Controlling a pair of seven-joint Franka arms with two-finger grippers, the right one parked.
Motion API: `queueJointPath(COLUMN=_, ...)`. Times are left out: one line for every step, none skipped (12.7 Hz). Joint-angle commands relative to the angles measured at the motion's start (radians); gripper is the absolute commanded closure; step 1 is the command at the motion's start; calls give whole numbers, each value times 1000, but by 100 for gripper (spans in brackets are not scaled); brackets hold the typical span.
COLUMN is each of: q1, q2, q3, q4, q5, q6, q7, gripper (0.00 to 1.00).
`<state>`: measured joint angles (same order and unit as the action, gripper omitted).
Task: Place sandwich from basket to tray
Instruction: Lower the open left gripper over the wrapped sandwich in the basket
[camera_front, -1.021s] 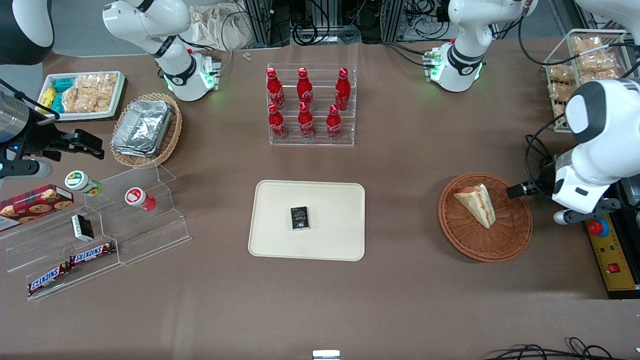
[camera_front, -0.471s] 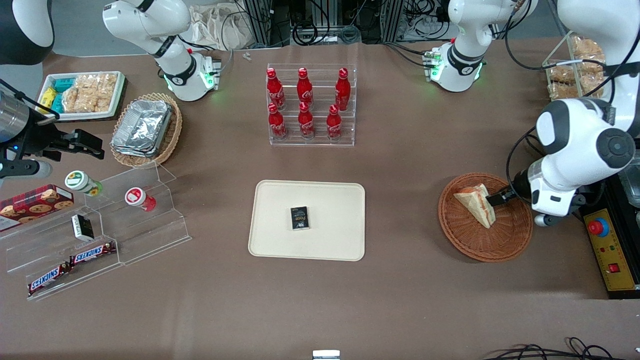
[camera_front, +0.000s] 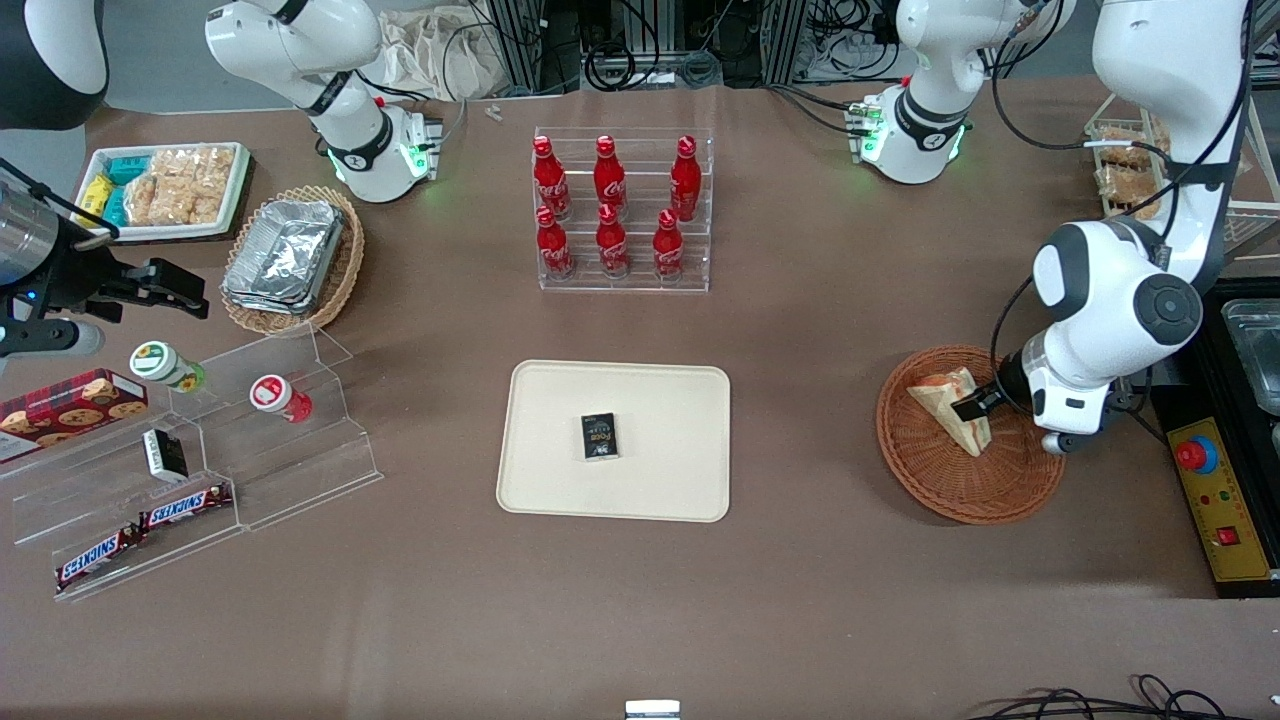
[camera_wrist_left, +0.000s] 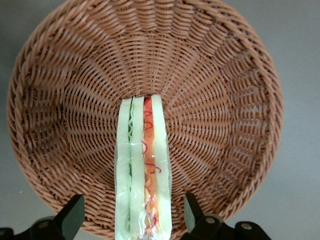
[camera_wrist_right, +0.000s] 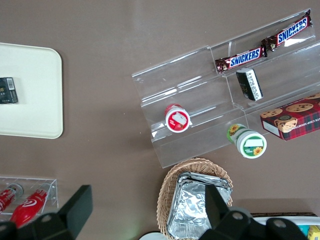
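Since one second ago the working arm has come in over the basket (camera_front: 968, 436), and its gripper (camera_wrist_left: 135, 217) now hangs just above the one sandwich (camera_front: 951, 408). Its two fingers (camera_wrist_left: 71, 216) are spread wide, one at each side of the wrapped wedge, and touch nothing. That sandwich lies inside the basket, its filling edge up. Toward the parked arm's end from the basket lies one cream tray (camera_front: 660, 490) with one small black box (camera_front: 599, 436) on it. Farther from the front camera than the tray stands a clear rack with six red bottles (camera_front: 611, 208).
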<state>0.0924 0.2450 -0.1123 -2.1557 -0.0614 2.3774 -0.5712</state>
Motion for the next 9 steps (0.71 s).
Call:
queueJointPath(q1=-7, q2=2, q3=0, q4=-30, q5=-9, q6=45, q7=-32, gripper=15)
queueJointPath(q1=-7, q2=13, q3=0, q4=-30, q5=-11, q6=52, q7=-42, gripper=17)
queueJointPath(q1=-7, q2=19, q3=-1, q4=-32, q5=-9, q6=63, q7=-44, gripper=18)
queueJointPath(q1=-7, q2=23, q3=-6, q4=-35, q5=-11, q6=69, q7=-45, gripper=19)
queueJointPath(q1=-7, q2=28, q3=-6, q4=-38, q5=-11, q6=74, q7=-45, gripper=19)
queueJointPath(q1=-7, q2=30, q3=-6, q4=-38, q5=-11, q6=78, q7=-45, gripper=19)
queueJointPath(q1=-7, q2=30, q3=-6, q4=-39, q5=-11, q6=79, q7=-45, gripper=19)
queueJointPath(q1=-7, q2=30, q3=-6, q4=-39, q5=-11, q6=79, q7=-45, gripper=22)
queueJointPath(q1=-7, q2=33, q3=-7, q4=-41, q5=-11, q6=79, q7=-45, gripper=33)
